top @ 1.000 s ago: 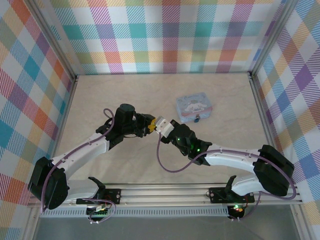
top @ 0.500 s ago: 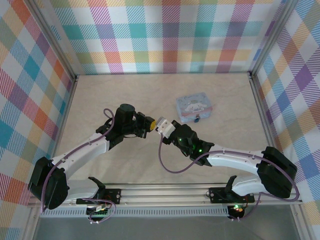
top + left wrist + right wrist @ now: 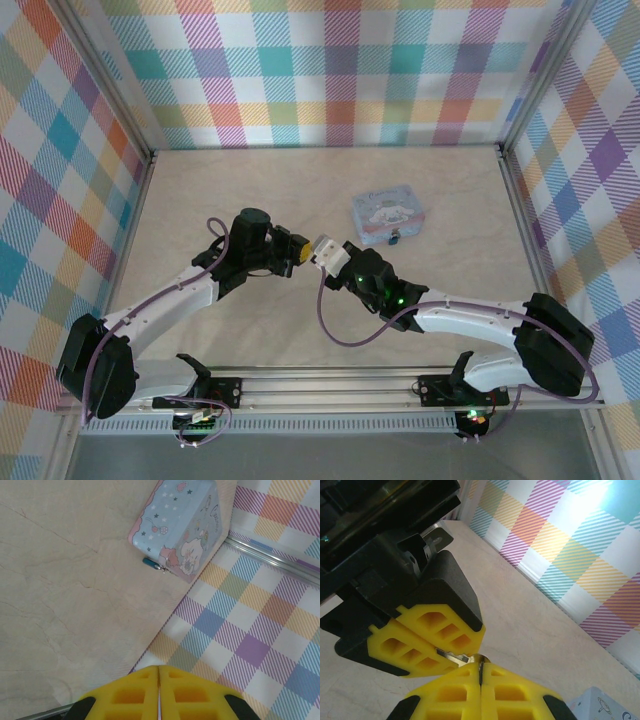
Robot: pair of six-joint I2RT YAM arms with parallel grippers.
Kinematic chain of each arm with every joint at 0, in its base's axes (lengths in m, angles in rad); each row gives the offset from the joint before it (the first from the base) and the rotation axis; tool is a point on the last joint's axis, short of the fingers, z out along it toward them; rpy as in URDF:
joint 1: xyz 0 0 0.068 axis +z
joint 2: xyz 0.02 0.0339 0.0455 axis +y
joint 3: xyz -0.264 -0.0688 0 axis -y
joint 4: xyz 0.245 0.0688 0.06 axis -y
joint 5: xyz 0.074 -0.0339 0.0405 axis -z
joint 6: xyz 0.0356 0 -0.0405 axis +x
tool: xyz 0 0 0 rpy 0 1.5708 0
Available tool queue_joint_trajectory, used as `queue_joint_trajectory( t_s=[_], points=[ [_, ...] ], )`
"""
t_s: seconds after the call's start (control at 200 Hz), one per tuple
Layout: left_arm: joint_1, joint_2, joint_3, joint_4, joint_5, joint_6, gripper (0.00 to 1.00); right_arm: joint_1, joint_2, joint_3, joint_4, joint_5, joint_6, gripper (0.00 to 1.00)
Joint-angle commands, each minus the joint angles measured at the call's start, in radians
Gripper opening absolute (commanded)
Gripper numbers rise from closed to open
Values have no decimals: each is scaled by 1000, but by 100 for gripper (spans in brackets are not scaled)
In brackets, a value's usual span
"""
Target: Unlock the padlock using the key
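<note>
Surface point(image 3: 250, 190): pale, carries the tin and padlock.
Tin point(image 3: 388, 214): right of centre, closed.
Left tool point(image 3: 300, 254): pads clamped on the key point(image 3: 454, 656), mid-surface.
Right tool point(image 3: 480, 666): pads pressed together at the key's free end (its grip there is unclear).
Padlock point(image 3: 150, 562): at the tin's clasp, well apart from the key.
Progress: key lifted; insertion and turning remain.

The smooth stone-look bench point(image 3: 250, 190) is cream with faint reddish veins. The plaid walls point(image 3: 330, 70) check pastel teal, orange, purple and yellow. The rectangular cartoon-printed tin box point(image 3: 175, 520) is light blue and pink-edged. The tiny padlock point(image 3: 149, 561) is teal-blue. The left hand point(image 3: 159, 672) and right hand point(image 3: 480, 672) have yellow fingers. The flat metal key point(image 3: 454, 656) is silvery.
</note>
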Motion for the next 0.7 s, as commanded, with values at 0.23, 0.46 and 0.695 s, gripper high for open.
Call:
queue_joint_trajectory(
  t_s=[0.23,0.46,0.695],
  points=[
    [-9,5,19,25,3,-4,14,12,-5,-4,-4,-68,20,0],
    [-10,3,18,26,3,-4,7,16,0,-2,-4,-68,22,0],
    [-9,2,18,12,-4,12,0,12,-47,-35,11,-22,47,6]
  ],
)
